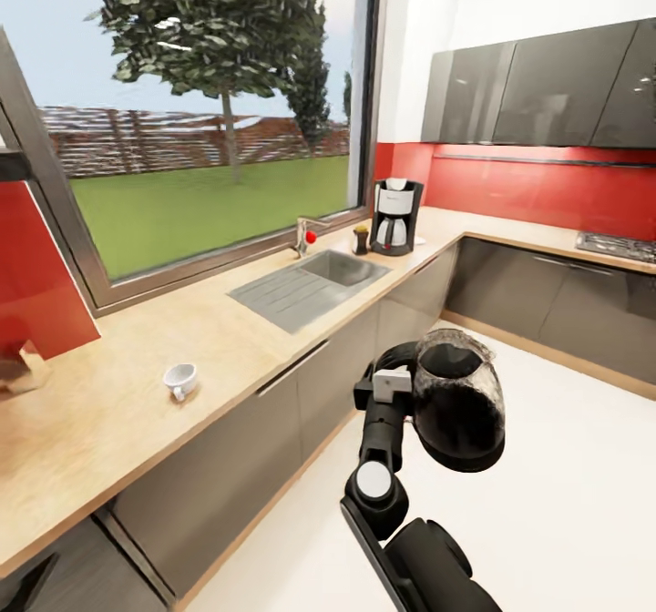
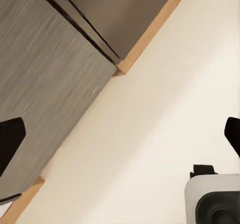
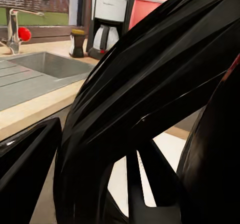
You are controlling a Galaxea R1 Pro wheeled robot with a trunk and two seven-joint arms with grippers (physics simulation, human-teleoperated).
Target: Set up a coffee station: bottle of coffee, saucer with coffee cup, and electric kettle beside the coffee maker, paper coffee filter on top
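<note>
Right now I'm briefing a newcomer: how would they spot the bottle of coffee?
Follow the kitchen countertop past the steel sink toward the red wall. The bottle of coffee stands between the tap and the tall black coffee maker, squat, dark and yellow-capped, far shorter than the machine.

My right gripper (image 1: pixel 401 384) is sitting behind the electric kettle (image 1: pixel 458 402), so its jaws are staying out of my sight. By the coffee maker (image 1: pixel 396 217), the bottle of coffee (image 1: pixel 362 239) is showing too small for detail, and the saucer (image 1: pixel 418 240) is peeking out half hidden.
</note>
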